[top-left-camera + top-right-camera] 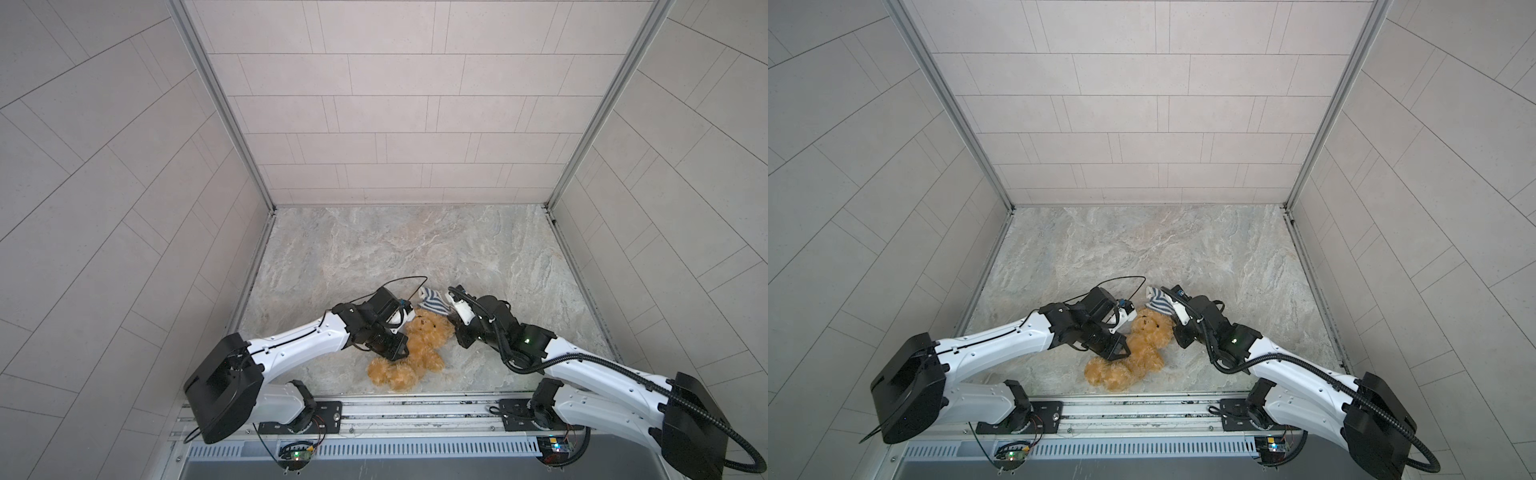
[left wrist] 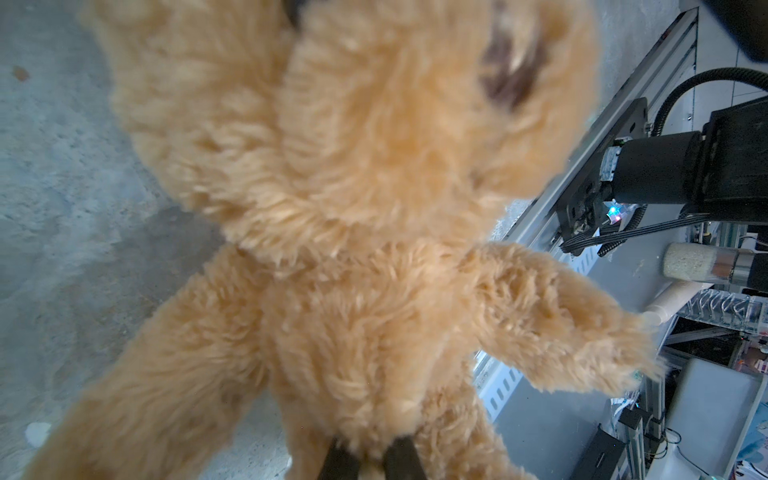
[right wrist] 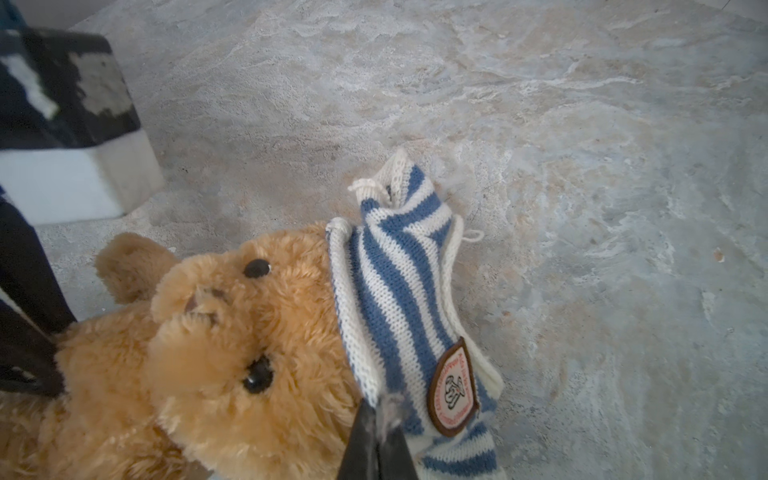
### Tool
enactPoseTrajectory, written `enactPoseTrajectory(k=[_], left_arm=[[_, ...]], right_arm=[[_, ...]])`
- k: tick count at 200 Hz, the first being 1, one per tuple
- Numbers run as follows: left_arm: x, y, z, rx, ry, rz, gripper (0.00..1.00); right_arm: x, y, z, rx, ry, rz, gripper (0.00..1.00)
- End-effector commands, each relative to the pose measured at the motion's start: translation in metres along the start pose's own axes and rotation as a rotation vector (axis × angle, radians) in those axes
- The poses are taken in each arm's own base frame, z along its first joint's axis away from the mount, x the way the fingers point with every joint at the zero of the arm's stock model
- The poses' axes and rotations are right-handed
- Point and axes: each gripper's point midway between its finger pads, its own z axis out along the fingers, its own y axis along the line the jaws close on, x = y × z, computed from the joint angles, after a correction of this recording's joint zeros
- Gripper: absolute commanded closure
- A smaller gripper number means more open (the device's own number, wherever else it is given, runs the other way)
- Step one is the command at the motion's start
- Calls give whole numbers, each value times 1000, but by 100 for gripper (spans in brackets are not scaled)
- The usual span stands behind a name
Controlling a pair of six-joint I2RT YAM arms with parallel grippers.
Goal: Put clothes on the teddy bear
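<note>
The teddy bear (image 1: pixel 422 347) is seen lying face up on the marbled tabletop (image 1: pixel 374 249), close to the front edge and between the two arms, its head turned toward the far wall. A tuft of its fur is pinched between the fingers of the left claw (image 2: pixel 368 459), so the bear is gripped there; which part of the body is caught cannot be told. A striped shirt (image 3: pixel 399 291) is laid against the crown of the head, touching it, with its badge (image 3: pixel 453 390) turned upward. The shirt's edge is clamped in the right claw (image 3: pixel 378 449), whose fingers are pressed together on the knit.

The step in hand is judged to be drawing the shirt over the head. The garment looks flattened, and whether one layer or both are gripped cannot be made out; if both are held, the opening will be kept closed, so a single layer should be taken. The bear should be held steady by the left claw while the shirt is drawn low and slowly toward the body. The round ears are likely to snag the knit, so each should be eased under in turn.
</note>
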Motion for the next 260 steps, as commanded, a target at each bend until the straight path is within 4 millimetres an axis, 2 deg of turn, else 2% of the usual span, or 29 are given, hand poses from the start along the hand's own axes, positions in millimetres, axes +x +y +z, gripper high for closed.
enactPoseTrajectory(k=[1,50,82,94,99,126,195,221,260], left_arm=[[-10,6,-3,-33,-67,9,100],[-33,5,-15,-78,-200,94,100],[-45,-3,-14,-149,-266,200,100],[-50,-5,-14,-171,-302,226,100],[-52,-6,-15,-175,-320,234,100],[-62,-14,-19,-161,-421,267,100],[-49,-32,-8,-96,-449,394,100],[-49,-41,-9,-32,-505,410,100],[-46,-55,-16,29,-560,477,100]], right_arm=[[0,1,0,5,13,-17,100],[-18,13,-5,-31,-3,-9,100],[-37,25,-12,-62,-35,-8,100],[-36,28,-14,-68,-31,-10,100],[-50,31,-19,-76,-60,-8,100],[-60,34,-27,-81,-73,-12,100],[-77,41,-39,-104,-88,-17,100],[-84,45,-45,-110,-75,-41,100],[-84,48,-49,-107,-24,-84,100]])
